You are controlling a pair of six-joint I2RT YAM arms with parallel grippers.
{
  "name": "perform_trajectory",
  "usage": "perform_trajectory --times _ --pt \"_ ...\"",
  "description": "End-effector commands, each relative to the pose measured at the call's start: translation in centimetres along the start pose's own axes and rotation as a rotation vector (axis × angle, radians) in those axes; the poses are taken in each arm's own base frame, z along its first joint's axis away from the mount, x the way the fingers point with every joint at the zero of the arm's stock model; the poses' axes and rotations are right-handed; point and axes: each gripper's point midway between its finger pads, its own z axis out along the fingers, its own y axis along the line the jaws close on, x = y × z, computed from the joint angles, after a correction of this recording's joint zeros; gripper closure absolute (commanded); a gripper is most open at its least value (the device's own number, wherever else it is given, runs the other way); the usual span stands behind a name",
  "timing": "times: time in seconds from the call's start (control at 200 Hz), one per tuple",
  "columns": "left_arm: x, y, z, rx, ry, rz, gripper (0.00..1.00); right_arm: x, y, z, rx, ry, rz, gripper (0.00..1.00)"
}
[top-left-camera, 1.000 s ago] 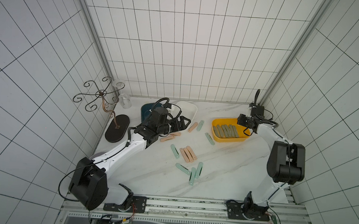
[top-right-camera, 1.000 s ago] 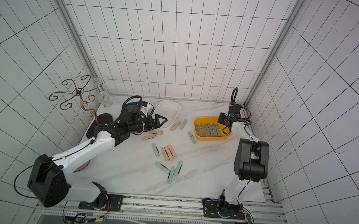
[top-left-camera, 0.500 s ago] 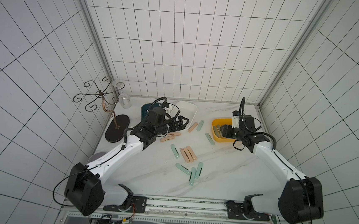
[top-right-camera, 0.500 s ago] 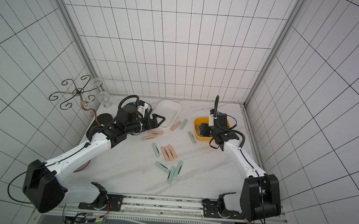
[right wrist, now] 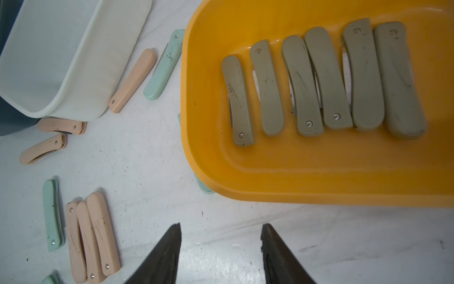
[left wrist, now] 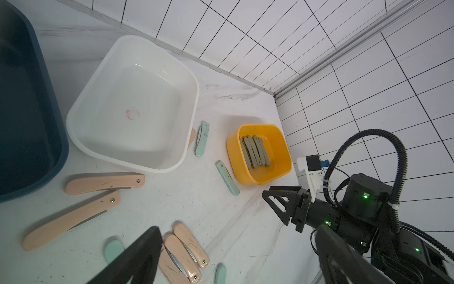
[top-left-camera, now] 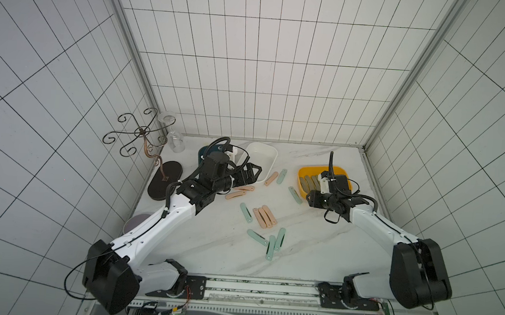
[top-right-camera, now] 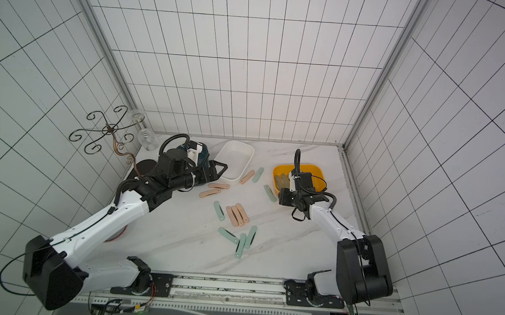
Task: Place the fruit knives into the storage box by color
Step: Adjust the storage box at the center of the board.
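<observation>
Tools both empty, touching nothing. Right tool (right wrist: 222, 226) partly open above desk (right wrist: 147, 159), just beside yellow box (right wrist: 208, 167); left tool (left wrist: 238, 227) wide, near pink knives (left wrist: 98, 182).

On the table (top-left-camera: 315, 244), an empty box (top-left-camera: 262, 157) at twelve o'clock; a second box (top-left-camera: 307, 171) at two o'clock holds six knives (right wrist: 317, 81); loose knives (top-left-camera: 264, 216) lie centre.

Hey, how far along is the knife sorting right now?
Done: six olive-grey knives lie in the yellow box. In hand: nothing; the left gripper and right gripper are both open and empty. Left: six pink knives and six mint knives on the table; the white box is empty.
</observation>
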Motion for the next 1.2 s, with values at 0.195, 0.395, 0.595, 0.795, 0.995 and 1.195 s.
perform_trajectory --times 0.195,0.395,0.595,0.795,0.995,1.195 --pt "0.1 0.6 -0.6 -0.036 -0.013 0.007 0.03 0.7 -2.9 1.8 0.039 0.007 0.048 0.47" --pt "0.2 0.9 -0.6 -0.045 -0.012 0.007 0.03 -0.6 -4.2 2.5 0.065 -0.015 0.084 0.48" --pt "0.3 1.0 -0.6 -0.051 -0.010 0.009 0.03 -1.5 -4.7 3.1 0.081 -0.022 0.095 0.49" --pt "-0.2 0.9 -0.6 -0.055 -0.021 0.017 0.03 -2.1 -3.6 2.0 0.033 -0.039 0.098 0.49" --pt "-0.4 1.7 1.0 -0.094 -0.014 0.039 0.03 -2.8 -0.5 -1.0 -0.069 -0.089 0.091 0.49" --pt "-0.5 2.9 4.0 -0.147 0.026 0.078 0.03 -2.4 4.0 -3.0 -0.159 -0.114 0.039 0.47"
